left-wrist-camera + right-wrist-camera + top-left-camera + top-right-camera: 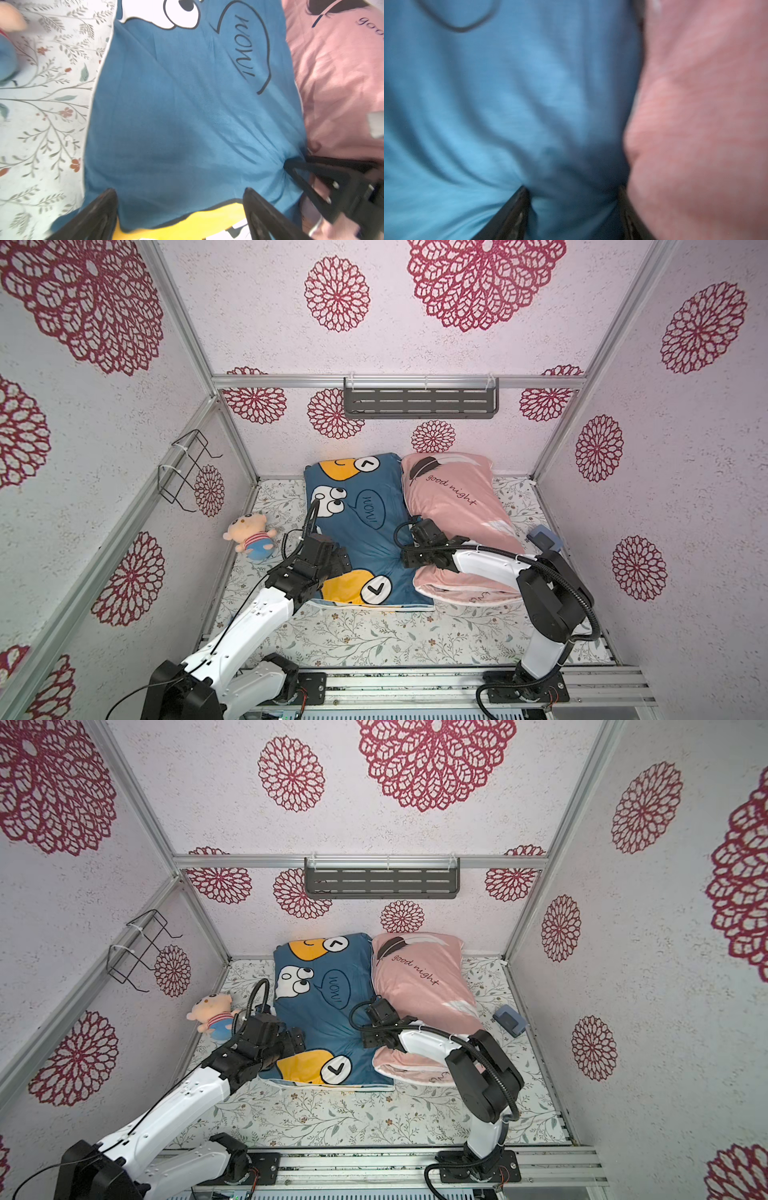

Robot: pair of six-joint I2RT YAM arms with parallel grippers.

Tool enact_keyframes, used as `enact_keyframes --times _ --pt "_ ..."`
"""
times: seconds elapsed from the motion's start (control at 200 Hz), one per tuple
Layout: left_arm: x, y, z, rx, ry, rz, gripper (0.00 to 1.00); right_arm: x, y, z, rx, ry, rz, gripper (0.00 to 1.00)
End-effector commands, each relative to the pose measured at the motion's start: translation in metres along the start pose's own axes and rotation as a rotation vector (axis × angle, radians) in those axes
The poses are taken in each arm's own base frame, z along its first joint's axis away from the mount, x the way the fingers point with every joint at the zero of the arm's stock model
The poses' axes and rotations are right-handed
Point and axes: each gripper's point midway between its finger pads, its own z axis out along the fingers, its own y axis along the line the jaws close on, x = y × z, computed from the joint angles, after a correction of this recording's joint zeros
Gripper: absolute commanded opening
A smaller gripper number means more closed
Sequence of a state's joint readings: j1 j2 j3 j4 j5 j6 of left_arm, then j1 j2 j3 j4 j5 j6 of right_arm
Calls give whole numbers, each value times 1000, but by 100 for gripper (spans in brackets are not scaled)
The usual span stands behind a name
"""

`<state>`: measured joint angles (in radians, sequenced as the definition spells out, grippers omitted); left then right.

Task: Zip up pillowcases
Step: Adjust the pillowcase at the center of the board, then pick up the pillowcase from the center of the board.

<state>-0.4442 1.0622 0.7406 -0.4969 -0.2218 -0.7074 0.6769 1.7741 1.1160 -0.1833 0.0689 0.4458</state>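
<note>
Blue pillowcase (361, 543) lies on the floral sheet (353, 639), touching the pink pillowcase (453, 506). Right gripper (572, 187) is closing on a blue fold where they meet — it may drag pink cloth along, or slip off; no zipper shows. Left gripper (178, 190) hovers wide open above.
</note>
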Motion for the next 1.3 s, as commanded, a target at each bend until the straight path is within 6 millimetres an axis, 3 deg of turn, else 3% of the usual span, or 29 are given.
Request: enact_keyframes --times 0.0,0.07,0.115,0.16,0.24,0.365,0.465,0.525,0.615,0.721,0.786,0.846,1.006,1.126,1.226,1.291 --pt "42 33 -6 -96 157 29 98 -11 -69 -8 173 -12 44 69" --pt "59 47 -9 -118 207 -12 98 -17 -79 -8 174 -8 44 70" --pt "63 53 -12 -128 197 -43 100 -21 -83 -6 166 -5 48 70" --pt "63 55 -14 -117 175 -74 95 -23 -86 -5 162 1 43 70" --pt "60 63 -18 -135 149 -117 90 -31 -74 -19 127 -26 -12 69" --pt "56 73 -17 -164 115 -145 87 -43 -21 -79 32 -120 -120 69" --pt "51 74 -16 -148 88 -175 87 -28 40 -102 -101 -122 -205 68" --pt "45 74 -17 -129 73 -190 87 -12 78 -98 -188 -92 -248 67" --pt "40 76 -22 -116 61 -206 87 8 125 -76 -287 -43 -269 65" --pt "38 76 -26 -96 37 -222 87 16 152 -45 -332 -3 -256 64" --pt "39 74 -25 -80 32 -219 88 14 146 -25 -299 14 -222 63" --pt "41 68 -22 -48 47 -208 90 12 127 -10 -245 30 -176 63" --pt "52 64 -13 -65 87 -153 95 7 43 16 -68 64 -45 60" --pt "55 61 -10 -93 82 -65 95 2 -3 26 -14 72 9 60" --pt "56 44 -5 -21 60 -17 87 -6 -18 23 -11 59 10 60" --pt "60 32 1 60 51 -8 75 -12 -22 19 -9 54 9 60"
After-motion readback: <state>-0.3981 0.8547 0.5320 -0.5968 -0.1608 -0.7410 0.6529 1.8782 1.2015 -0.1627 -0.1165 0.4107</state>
